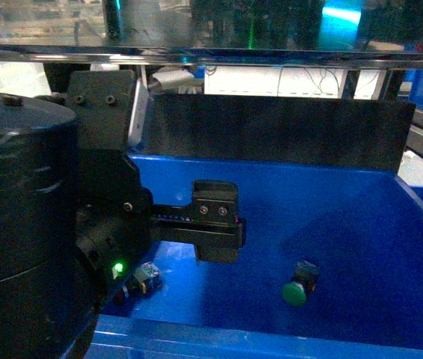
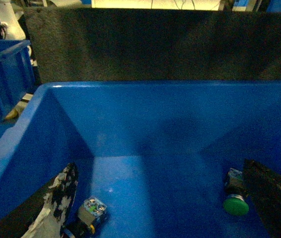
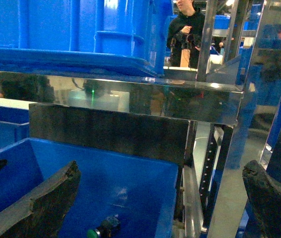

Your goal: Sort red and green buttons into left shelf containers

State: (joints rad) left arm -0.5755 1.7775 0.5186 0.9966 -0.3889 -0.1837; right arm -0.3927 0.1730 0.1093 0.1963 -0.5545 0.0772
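Left gripper (image 1: 215, 250) hangs over the blue bin (image 2: 145, 88) at about rim height, fingers spread wide with nothing between them, presumably to straddle a button. Near the bin's front-left corner lies a button (image 2: 88, 214) on its side; its cap is red. Toward the front-right of the floor lies the green button (image 2: 236, 202), cap forward. Right gripper (image 3: 160, 198) waits outside over the bin's right rim, jaws apart, empty.

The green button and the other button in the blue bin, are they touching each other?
Apart. The left wrist view shows the green button far right and the other button far left, with bare bin floor between.
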